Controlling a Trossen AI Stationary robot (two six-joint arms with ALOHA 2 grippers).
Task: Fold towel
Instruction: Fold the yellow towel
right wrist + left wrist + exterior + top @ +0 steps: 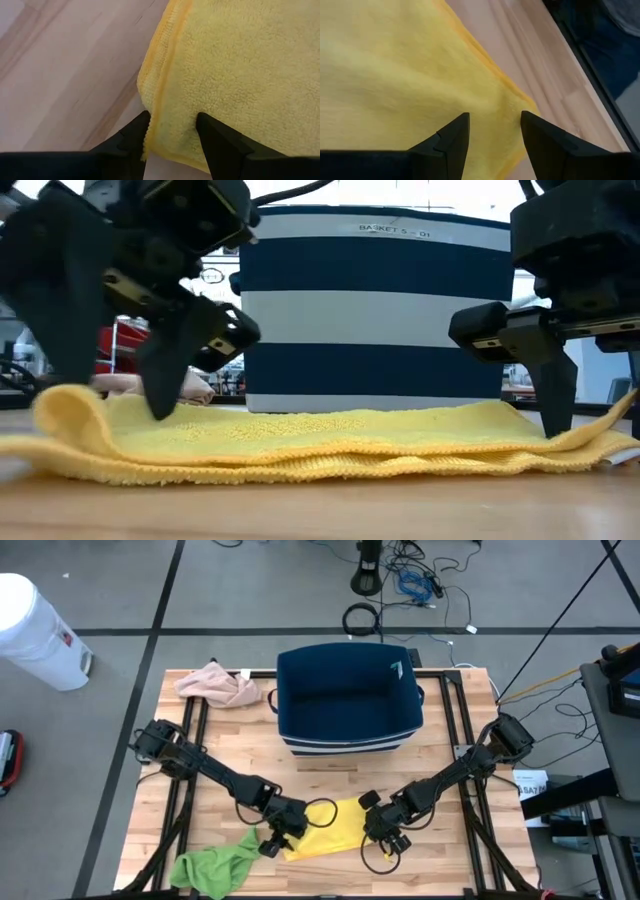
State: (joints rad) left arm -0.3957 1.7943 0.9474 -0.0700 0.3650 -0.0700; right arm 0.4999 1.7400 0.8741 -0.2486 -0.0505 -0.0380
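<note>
A yellow towel (pixel 335 827) lies flat on the wooden table near its front edge, in what looks like two layers (pixel 330 450). My left gripper (pixel 278 837) stands open over the towel's left end, a corner (pixel 512 102) showing between its fingers. My right gripper (pixel 392 837) stands open over the right end, with the hemmed edge (pixel 162 75) running in between its fingers. Both grippers slant down from above. My left gripper comes down slanting on the towel's left end. One fingertip (pixel 160 408) stands on the towel's top surface, while the other (pixel 60 370) goes down behind a raised fold (pixel 72 408). The towel lies on the table. My right gripper comes down slanting on the towel's right end, open across its hemmed edge (pixel 159 107). One fingertip (pixel 555 425) stands on the top layer; the other is cut off by the picture's edge. The towel lies on the table.
A navy and white striped basket (pixel 348 695) stands at the table's far middle. A pink cloth (pixel 215 685) lies at the far left and a green cloth (pixel 215 865) at the near left corner. Black rails (pixel 190 740) run along both sides.
</note>
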